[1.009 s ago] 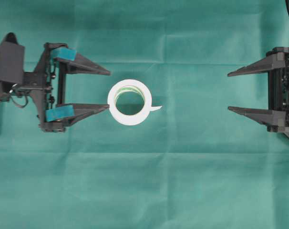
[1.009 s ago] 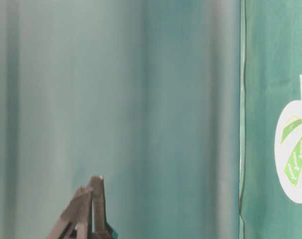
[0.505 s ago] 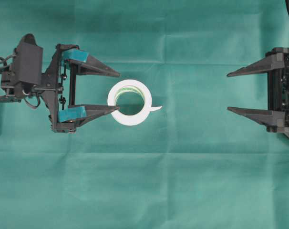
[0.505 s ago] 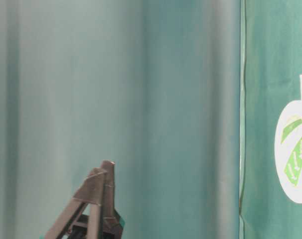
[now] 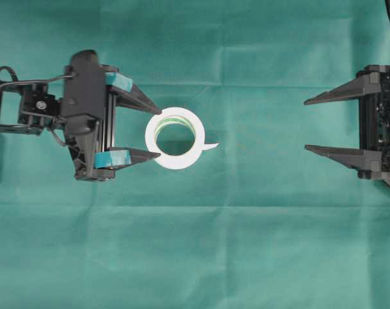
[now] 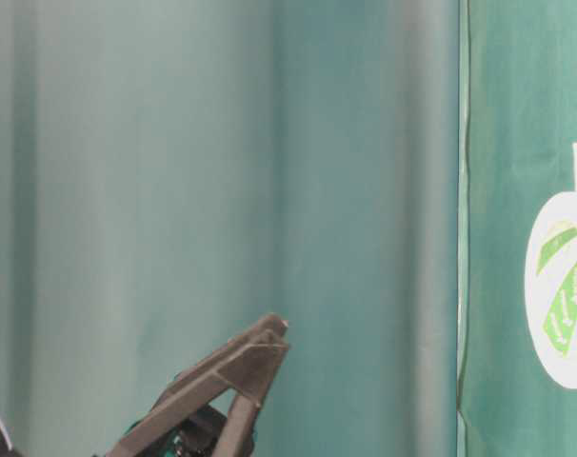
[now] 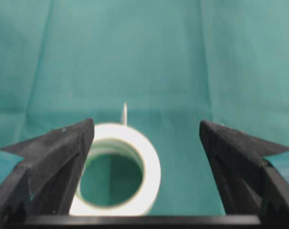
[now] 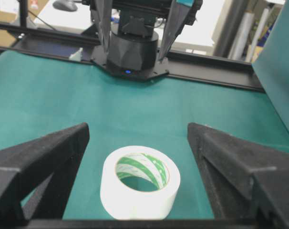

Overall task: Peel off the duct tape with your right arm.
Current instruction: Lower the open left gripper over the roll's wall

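Fingers of my right gripper (image 5: pixel 307 125), long, tapered, plain black, stand wide apart and hold nothing, well clear of the white duct tape roll with green print in its core (image 5: pixel 175 137); roll lies flat on the green cloth (image 5: pixel 246 244), loose strip end toward me; my teal-padded left gripper (image 5: pixel 159 132), also spread wide, flanks the roll's far side

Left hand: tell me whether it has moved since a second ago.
Yes. In the overhead view the left hand has advanced rightward, so its open fingertips now overlap the duct tape, which has stayed put.
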Robot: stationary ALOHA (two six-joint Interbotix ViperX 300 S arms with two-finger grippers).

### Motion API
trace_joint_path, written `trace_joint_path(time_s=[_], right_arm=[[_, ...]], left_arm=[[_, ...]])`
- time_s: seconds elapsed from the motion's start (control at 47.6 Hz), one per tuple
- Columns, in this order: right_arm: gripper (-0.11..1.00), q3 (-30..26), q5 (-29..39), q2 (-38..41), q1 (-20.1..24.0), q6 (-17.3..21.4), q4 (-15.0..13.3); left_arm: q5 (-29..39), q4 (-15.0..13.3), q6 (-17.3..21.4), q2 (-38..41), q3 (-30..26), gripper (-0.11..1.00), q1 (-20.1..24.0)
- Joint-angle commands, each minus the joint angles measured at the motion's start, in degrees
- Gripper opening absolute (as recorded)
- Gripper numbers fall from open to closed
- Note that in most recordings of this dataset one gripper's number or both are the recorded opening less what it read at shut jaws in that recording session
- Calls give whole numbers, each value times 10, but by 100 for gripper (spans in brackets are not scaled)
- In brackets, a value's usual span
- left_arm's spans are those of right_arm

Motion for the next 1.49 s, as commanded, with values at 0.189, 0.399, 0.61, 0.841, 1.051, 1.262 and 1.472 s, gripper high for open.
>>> trace_joint_path(time_s=[0.189,0.399,0.61,0.841,1.051,1.262,1.472], right_arm=[[78,-14,-12,16,-1,1,0],[78,-17,-12,21,-1,3,0],[78,-16,-12,21,-1,3,-1],[78,-13,-12,22,-1,3,0],[78,-12,-12,22,-2,2,0],[78,-8,-15,22,-1,2,-1],[78,-6,-19,22,-1,2,-1]], left_arm=[[141,0,3,29,-76,99,2],[191,0,4,48,-106,99,2],[191,0,4,70,-110,99,2],[178,-1,3,115,-111,99,0],[177,0,4,154,-121,99,-1],[178,0,4,185,-131,99,-2],[178,-1,4,215,-142,99,-5]])
